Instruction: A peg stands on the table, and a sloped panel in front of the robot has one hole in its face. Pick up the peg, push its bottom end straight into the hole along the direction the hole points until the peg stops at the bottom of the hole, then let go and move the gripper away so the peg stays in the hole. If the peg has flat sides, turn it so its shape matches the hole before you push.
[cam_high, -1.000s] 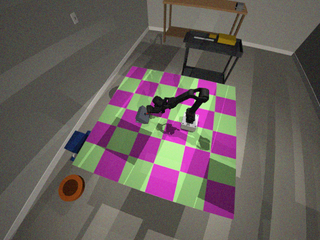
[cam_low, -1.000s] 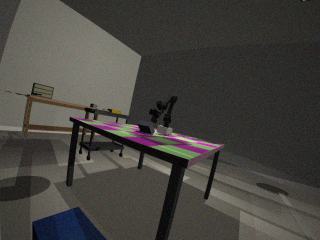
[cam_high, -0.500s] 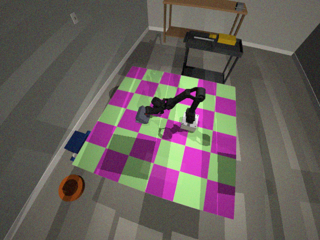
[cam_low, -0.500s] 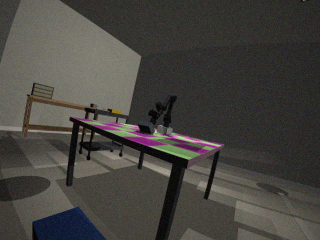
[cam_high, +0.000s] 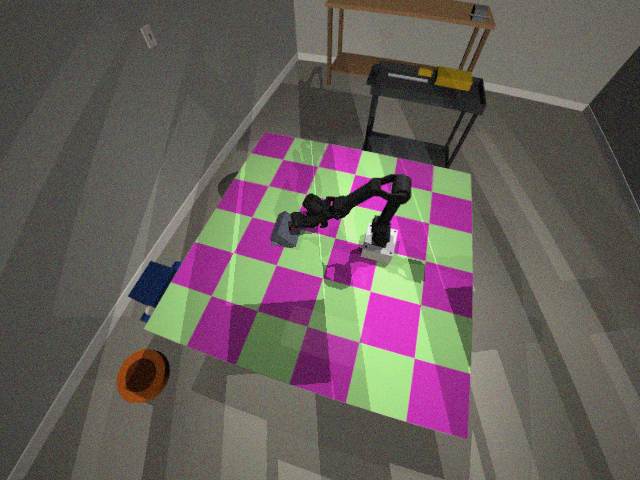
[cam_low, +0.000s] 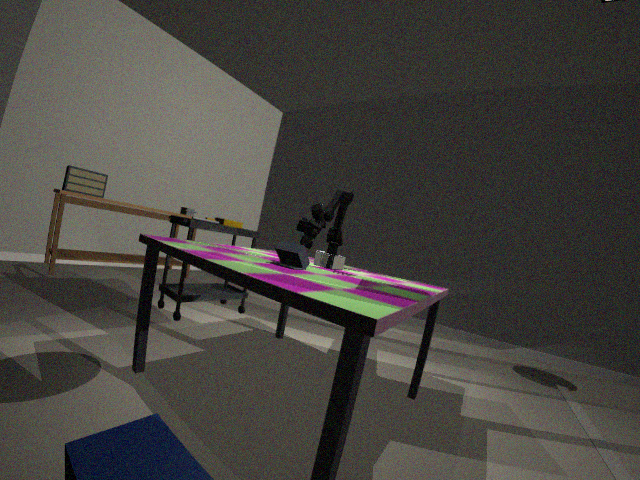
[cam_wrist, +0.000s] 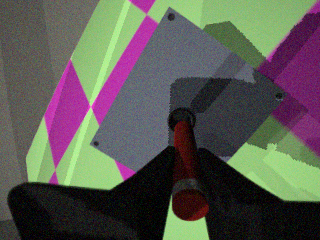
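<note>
The round red peg (cam_wrist: 184, 150) (cam_high: 292, 227) has a grey band near its top end. My gripper (cam_wrist: 185, 154) (cam_high: 295, 223) is shut on it. The grey sloped panel (cam_wrist: 135, 100) (cam_high: 282, 233) (cam_low: 292, 256) stands in front of the robot, with screws near its corners. In the wrist view the peg's far end overlaps the lower part of the dark round hole (cam_wrist: 176, 115). The peg looks roughly in line with the hole, with its end at or just inside the mouth; the depth cannot be told. The fingers are just off the panel's face.
The panel stands on the checkered table (cam_high: 390, 322) (cam_low: 351, 304). The arm's white base (cam_high: 379, 248) (cam_low: 338, 261) is right of it in the top view. A dark cart (cam_high: 392, 95) and a wooden shelf (cam_high: 408, 10) stand beyond the table.
</note>
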